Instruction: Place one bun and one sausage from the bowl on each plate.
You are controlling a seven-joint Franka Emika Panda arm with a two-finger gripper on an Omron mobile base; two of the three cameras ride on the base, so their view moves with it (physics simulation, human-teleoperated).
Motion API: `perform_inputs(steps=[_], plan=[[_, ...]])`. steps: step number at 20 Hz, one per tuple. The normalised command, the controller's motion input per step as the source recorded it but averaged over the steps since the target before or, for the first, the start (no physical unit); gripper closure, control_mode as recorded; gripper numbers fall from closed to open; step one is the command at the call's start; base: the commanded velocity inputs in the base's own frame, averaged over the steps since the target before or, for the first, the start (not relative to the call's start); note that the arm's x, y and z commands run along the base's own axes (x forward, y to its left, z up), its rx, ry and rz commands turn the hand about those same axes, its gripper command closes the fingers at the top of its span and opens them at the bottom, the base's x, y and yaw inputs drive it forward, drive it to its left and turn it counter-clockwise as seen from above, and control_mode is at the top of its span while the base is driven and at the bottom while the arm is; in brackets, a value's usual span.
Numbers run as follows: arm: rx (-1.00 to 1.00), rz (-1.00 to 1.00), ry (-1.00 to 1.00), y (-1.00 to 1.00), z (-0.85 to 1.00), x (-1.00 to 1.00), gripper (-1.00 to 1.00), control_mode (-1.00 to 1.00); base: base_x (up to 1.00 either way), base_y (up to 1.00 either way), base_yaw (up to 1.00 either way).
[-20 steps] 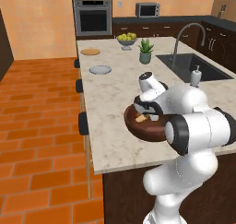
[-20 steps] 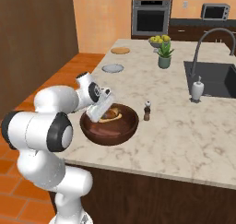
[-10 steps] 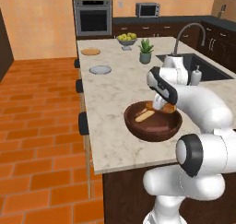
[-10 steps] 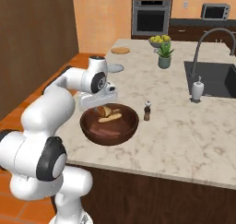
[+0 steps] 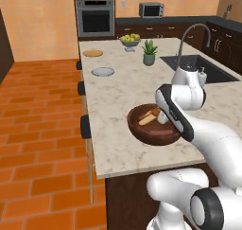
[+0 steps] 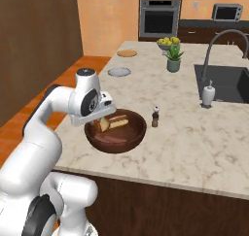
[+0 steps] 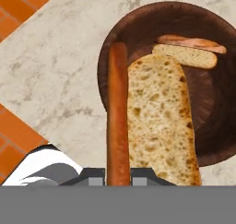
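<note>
The dark wooden bowl [image 5: 152, 135] [image 6: 116, 142] [image 7: 138, 20] stands near the counter's front edge. My gripper [image 5: 163, 116] [image 6: 103, 120] [image 7: 118, 179] hangs just over the bowl, shut on a red-brown sausage [image 7: 117, 112]. A big bun [image 7: 161, 121] lies right against that sausage; I cannot tell whether the fingers hold it too. Another bun [image 7: 184, 56] and another sausage [image 7: 191, 42] rest in the bowl. The tan plate [image 5: 93, 53] [image 6: 127, 53] and the pale grey plate [image 5: 102, 71] [image 6: 119, 72] sit far back along the counter's left edge.
A small pepper shaker [image 6: 155, 116] stands just right of the bowl. Farther back are a potted plant [image 5: 150, 53], a grey fruit bowl [image 5: 130, 39], the sink [image 5: 189, 63] with its faucet, and a soap dispenser [image 6: 208, 94]. Orange tiled floor drops off left of the counter.
The arm has swung its elbow round and the hand has come up a little over the bowl, still shut on the sausage. Bowl and plates have stayed put.
</note>
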Motion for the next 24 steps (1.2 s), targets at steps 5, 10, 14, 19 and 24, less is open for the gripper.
perform_inputs(steps=[5,10,14,19,24], plan=[[0.0,0.0,0.0,0.0,0.0,-0.02,1.0,-1.0,0.0,0.0,0.0],[0.0,0.0,0.0,0.08,-0.01,0.0,1.0,1.0,-0.28,0.78,-0.19],[0.0,0.0,0.0,0.0,0.0,0.0,1.0,1.0,-0.15,1.0,-0.35],[0.0,0.0,0.0,0.0,0.0,0.0,1.0,1.0,0.0,1.0,-0.3],[0.0,0.0,0.0,0.0,0.0,0.0,1.0,1.0,0.24,0.9,-0.45]])
